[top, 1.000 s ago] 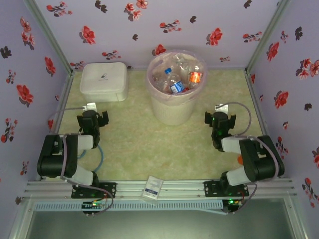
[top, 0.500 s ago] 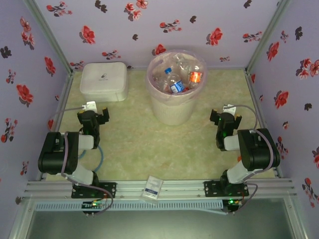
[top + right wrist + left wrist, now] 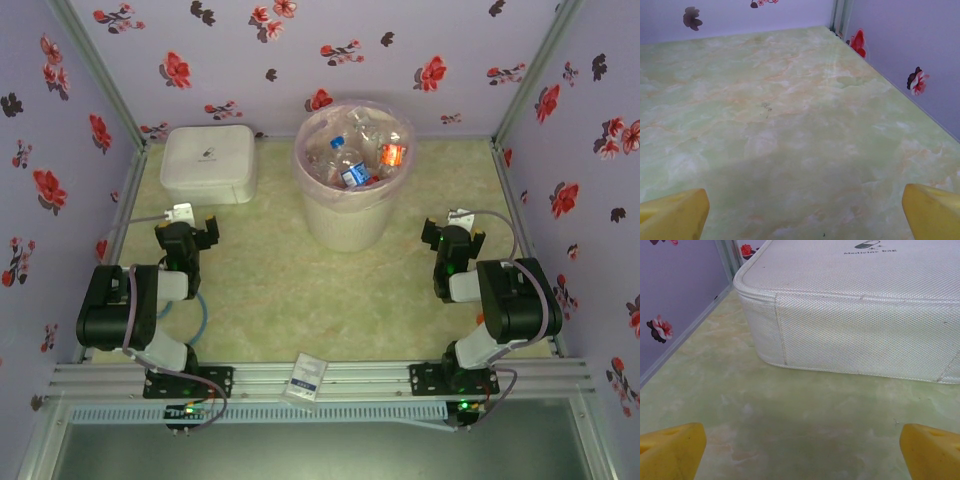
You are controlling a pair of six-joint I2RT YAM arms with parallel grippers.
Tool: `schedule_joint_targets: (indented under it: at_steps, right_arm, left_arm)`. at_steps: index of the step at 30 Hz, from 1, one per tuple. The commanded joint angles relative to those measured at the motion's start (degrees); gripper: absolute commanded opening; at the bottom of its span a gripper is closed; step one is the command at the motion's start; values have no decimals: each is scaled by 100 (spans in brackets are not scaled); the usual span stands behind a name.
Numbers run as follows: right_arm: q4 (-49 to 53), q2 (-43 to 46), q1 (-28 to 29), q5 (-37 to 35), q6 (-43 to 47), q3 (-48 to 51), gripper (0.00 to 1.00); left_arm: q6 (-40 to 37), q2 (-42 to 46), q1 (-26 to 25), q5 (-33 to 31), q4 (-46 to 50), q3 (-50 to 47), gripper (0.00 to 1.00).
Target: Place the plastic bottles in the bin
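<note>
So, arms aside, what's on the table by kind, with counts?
Bin: 1
Box: 1
Bottles: at least 3, all inside the bin, too jumbled for an exact count
Total: at least 5

Pale pink bin point(image 3: 345, 228) (green marbled table point(image 3: 270, 290)).

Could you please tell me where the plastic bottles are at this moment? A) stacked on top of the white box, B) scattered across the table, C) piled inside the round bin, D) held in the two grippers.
C: the top view looks down through the open top of the bin and shows the plastic bottles piled together inside it.
</note>
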State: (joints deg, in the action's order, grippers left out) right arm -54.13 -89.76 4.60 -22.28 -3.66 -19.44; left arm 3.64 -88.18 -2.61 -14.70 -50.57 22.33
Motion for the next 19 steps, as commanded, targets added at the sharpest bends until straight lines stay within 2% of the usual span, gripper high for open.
schedule_joint_targets:
  at_steps: [1,19]
  right_arm:
    - [-19,23,-16,-110,-135,-121,99]
    - [105,33,-136,66,-240,-161,99]
  left_arm:
    - [-144,-62,51,46,-217,-35,100]
    - [-144,-62,50,46,-217,-35,100]
